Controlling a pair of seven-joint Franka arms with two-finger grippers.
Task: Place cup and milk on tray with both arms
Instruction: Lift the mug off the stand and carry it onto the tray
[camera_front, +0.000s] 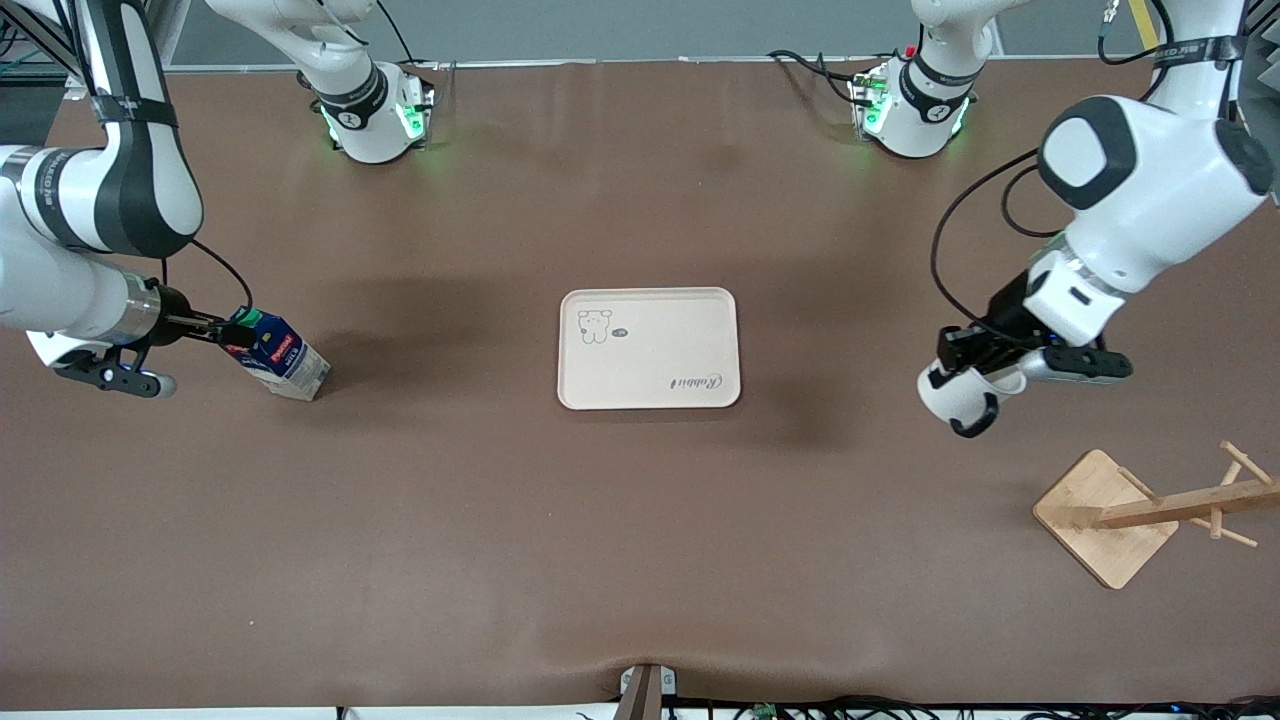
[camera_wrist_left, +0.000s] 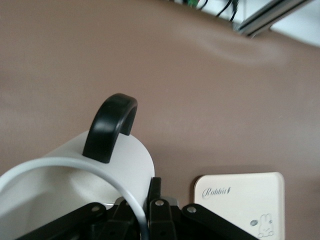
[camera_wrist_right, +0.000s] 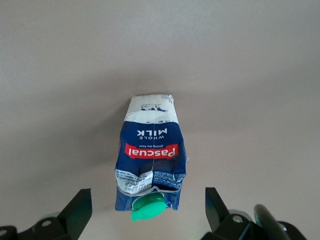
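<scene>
Cream tray (camera_front: 660, 335) lying flat at the centre of the front view, bare, bear drawing toward the robots' bases and script toward the camera.

Milk (camera_front: 285, 360) on the brown bench (camera_front: 640, 560) at the frame's mid-height, well apart from the tray toward the right arm's end, top leaning toward the right arm. Right pincer (camera_front: 230, 333) level with the green cap (camera_wrist_right: 148, 207) and spread wide. In the right wrist view, fingers (camera_wrist_right: 75, 212) flanking the carton's top with clear gaps on both sides, touching nothing.

Cup (camera_front: 955, 395) lifted off the bench, tilted but roughly upright with the black handle (camera_wrist_left: 110, 127) pointing toward the camera. Over bare bench between the tray and the wooden rack (camera_front: 1100, 515), which sits in the lower corner at the left arm's end. Left pincer (camera_front: 978, 352) closed on the cup's rim, one finger inside and one outside by the look of the left wrist view. Corner of the tray showing low in that same view.
</scene>
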